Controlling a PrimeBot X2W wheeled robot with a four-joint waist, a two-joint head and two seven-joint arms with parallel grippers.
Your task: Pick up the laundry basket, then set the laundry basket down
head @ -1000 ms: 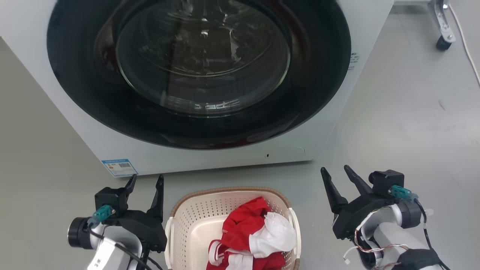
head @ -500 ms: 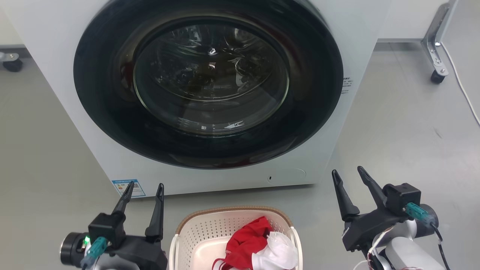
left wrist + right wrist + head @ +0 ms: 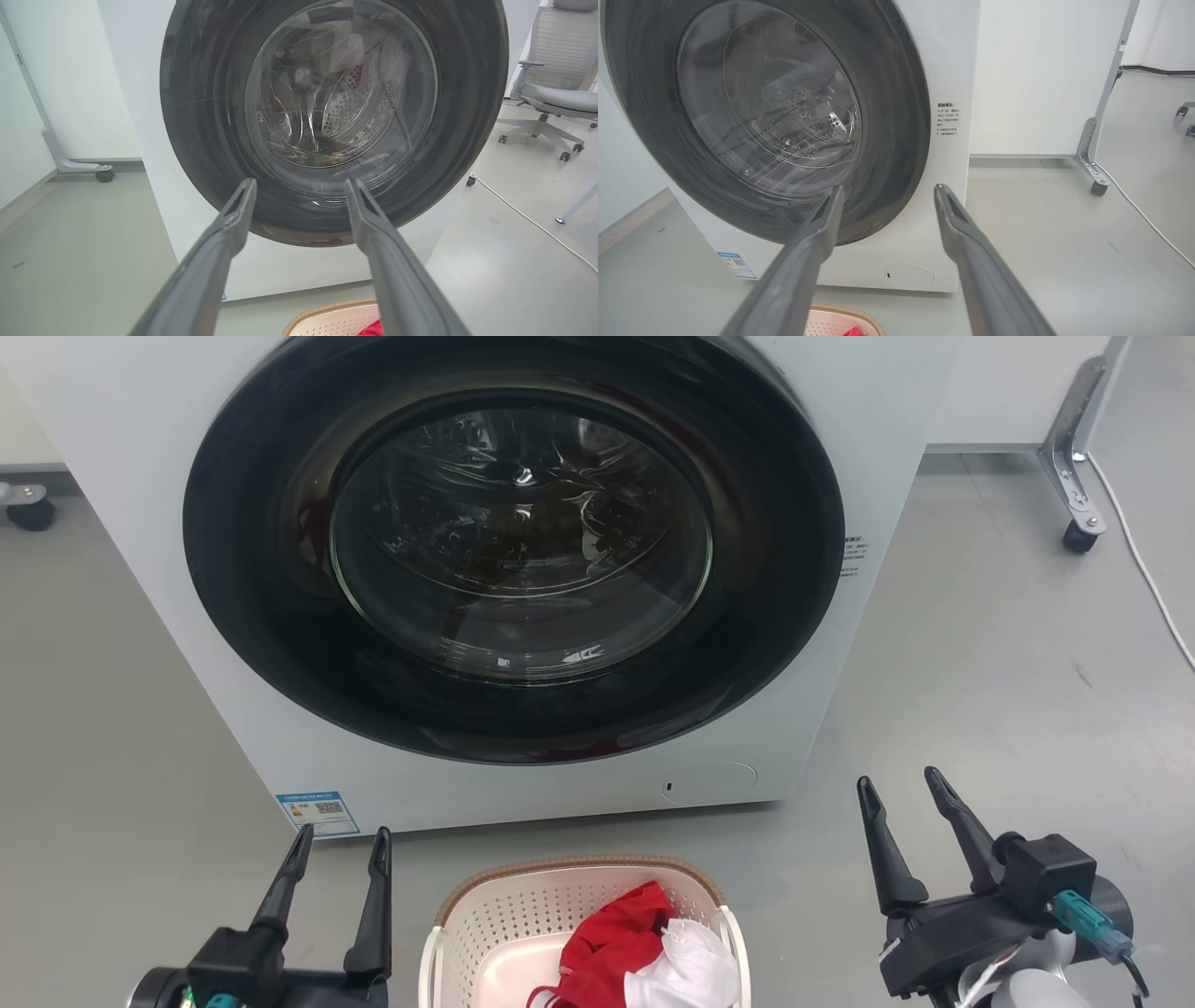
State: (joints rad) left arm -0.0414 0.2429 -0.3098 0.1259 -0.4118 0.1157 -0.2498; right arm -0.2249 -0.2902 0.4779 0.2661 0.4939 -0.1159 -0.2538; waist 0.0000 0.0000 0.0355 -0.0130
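The left gripper [image 3: 338, 840] and right gripper [image 3: 901, 793] flank the laundry basket [image 3: 579, 896], fingers spread and holding nothing, likely so each can reach a side handle. It sits on the grey floor [image 3: 1008, 691] before the washing machine [image 3: 868, 439], holding red and white clothes [image 3: 644, 952]; its near half is cut off.

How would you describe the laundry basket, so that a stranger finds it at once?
Find the big white washing machine. On the grey floor before its door stands the laundry basket: cream, perforated, brown-rimmed, holding red and white clothes.
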